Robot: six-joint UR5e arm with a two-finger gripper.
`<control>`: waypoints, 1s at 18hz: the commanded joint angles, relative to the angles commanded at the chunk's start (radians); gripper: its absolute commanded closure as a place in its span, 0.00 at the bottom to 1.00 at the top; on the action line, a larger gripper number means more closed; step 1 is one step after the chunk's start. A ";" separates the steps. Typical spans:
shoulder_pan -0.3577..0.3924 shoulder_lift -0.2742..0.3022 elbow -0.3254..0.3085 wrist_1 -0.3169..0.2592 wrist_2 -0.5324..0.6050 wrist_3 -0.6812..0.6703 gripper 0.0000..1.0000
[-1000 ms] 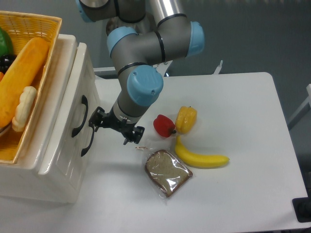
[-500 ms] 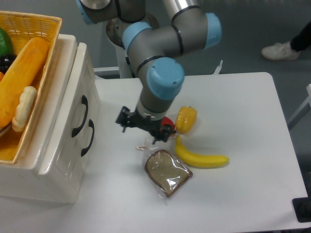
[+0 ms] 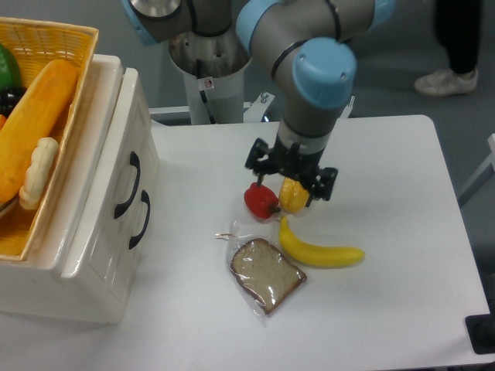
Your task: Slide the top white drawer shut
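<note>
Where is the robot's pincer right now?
The black two-finger pincer hangs over the middle of the white table, directly above the red pepper and yellow pepper, well right of the glossy white top drawer.

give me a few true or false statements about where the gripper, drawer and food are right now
1. The gripper hangs above the red pepper and yellow pepper. True.
2. The gripper is touching the black handle of the top white drawer. False: it is well off to the side of the cabinet, over the peppers.
3. The banana lies on the table beside the wrapped slice of bread. True.
4. The wicker basket sits on the table next to the banana. False: it sits on top of the cabinet.
5. The gripper holds the bread. False: the bread lies on the table, apart from the gripper.
</note>
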 joint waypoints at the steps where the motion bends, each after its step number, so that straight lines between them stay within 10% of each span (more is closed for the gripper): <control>1: 0.017 0.018 -0.015 -0.009 0.012 0.058 0.00; 18: 0.201 0.203 -0.158 -0.012 0.042 0.428 0.00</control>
